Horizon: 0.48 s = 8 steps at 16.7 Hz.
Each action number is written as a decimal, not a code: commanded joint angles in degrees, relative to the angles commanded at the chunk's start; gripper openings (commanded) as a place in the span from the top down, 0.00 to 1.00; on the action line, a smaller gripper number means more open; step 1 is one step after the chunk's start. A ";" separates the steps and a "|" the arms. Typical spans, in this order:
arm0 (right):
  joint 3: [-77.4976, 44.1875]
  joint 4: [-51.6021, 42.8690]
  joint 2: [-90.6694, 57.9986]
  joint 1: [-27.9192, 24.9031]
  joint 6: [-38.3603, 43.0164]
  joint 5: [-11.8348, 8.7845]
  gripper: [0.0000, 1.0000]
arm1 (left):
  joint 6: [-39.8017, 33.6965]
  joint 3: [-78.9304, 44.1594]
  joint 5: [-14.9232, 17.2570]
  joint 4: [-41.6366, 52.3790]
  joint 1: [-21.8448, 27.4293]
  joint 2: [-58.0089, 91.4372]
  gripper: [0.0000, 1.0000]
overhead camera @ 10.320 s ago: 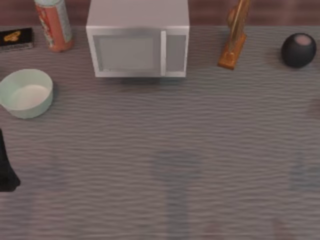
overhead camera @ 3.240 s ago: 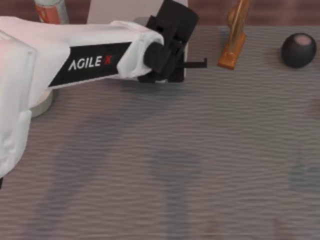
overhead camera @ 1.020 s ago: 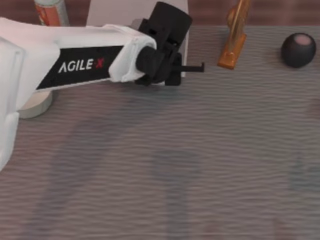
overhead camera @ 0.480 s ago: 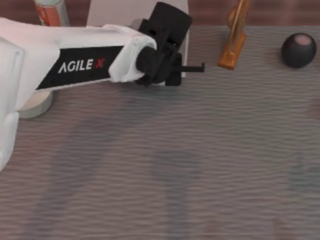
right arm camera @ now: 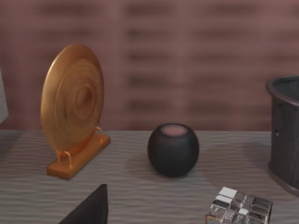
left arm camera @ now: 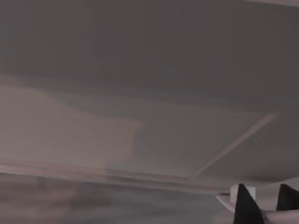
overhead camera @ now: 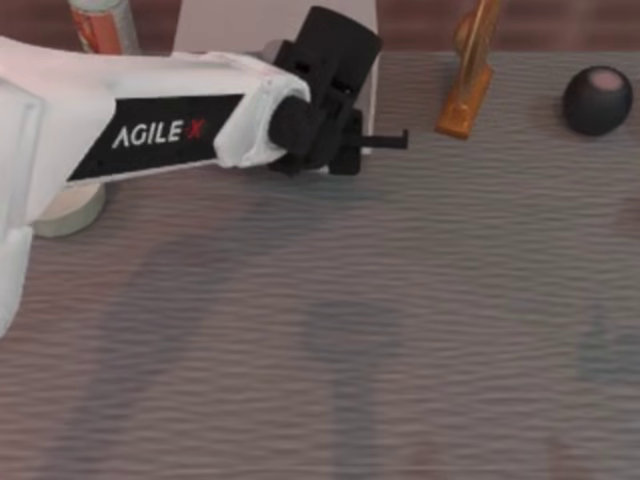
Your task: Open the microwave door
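From above, the bare grey table (overhead camera: 400, 330) fills the near half. Beyond it the left arm (overhead camera: 150, 130) reaches in from the left edge, stretched level across the far-left part of the table, its black wrist turned toward the microwave (overhead camera: 280, 20) at the far edge. The left gripper (overhead camera: 345, 150) sits at the front of the oven, near its right side; one thin black finger (overhead camera: 385, 138) juts out to the right past the casing. The arm covers nearly all of the oven front, so the door (left arm camera: 154, 116) cannot be judged from above. In the left wrist view the door's pane and pale frame fill the picture at close range, and two dark fingertips (left arm camera: 245, 207) stand astride a small pale piece at the frame's edge, probably the handle; whether they clamp it or merely bracket it cannot be told. The right arm is out of the top view; its gripper (right arm camera: 91, 210) shows only as one dark tip, so its state is unclear. Farther right stand a golden disc (overhead camera: 468, 75) and a dark ball (overhead camera: 597, 100). A bowl (overhead camera: 70, 210) and a can (overhead camera: 100, 22) peek from behind the arm.
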<state>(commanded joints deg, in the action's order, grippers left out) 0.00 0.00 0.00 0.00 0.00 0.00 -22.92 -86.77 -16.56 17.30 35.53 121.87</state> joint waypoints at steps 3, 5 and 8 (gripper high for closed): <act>0.00 0.00 0.00 0.00 0.00 0.00 0.00 | 1.68 1.92 1.08 -1.60 -0.52 -1.63 1.00; 0.00 0.00 0.00 0.00 0.00 0.00 0.00 | 2.33 2.82 1.44 -1.86 -0.68 -1.86 1.00; 0.00 0.00 0.00 0.00 0.00 0.00 0.00 | 2.33 2.82 1.44 -1.86 -0.68 -1.86 1.00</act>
<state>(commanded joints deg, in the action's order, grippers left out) 0.00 0.00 0.00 0.00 0.00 0.00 -20.60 -83.95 -15.12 15.44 34.85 120.00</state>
